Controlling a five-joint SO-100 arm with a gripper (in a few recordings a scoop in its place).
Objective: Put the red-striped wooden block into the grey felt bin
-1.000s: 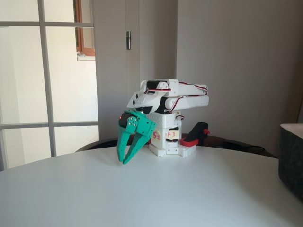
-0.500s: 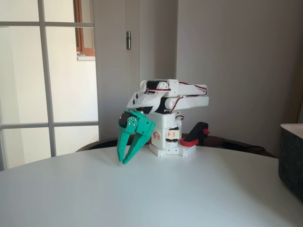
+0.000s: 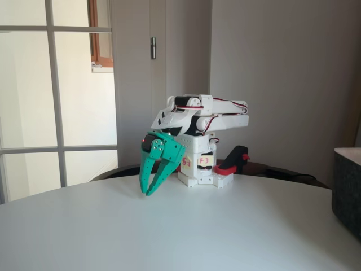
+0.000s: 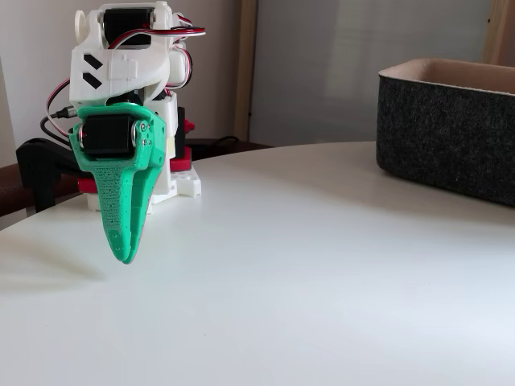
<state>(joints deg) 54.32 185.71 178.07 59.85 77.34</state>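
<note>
Green gripper (image 3: 149, 192) closed, empty — grey felt bin (image 4: 451, 133) well apart, right.

White arm (image 3: 203, 116) folded; green gripper (image 3: 149, 192) hangs downward, fingers (image 4: 121, 233) together at tips, holding nothing.

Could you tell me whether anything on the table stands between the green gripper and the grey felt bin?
Nothing visible does: bare white table lies between the gripper and the grey felt bin, in both fixed views.
</note>
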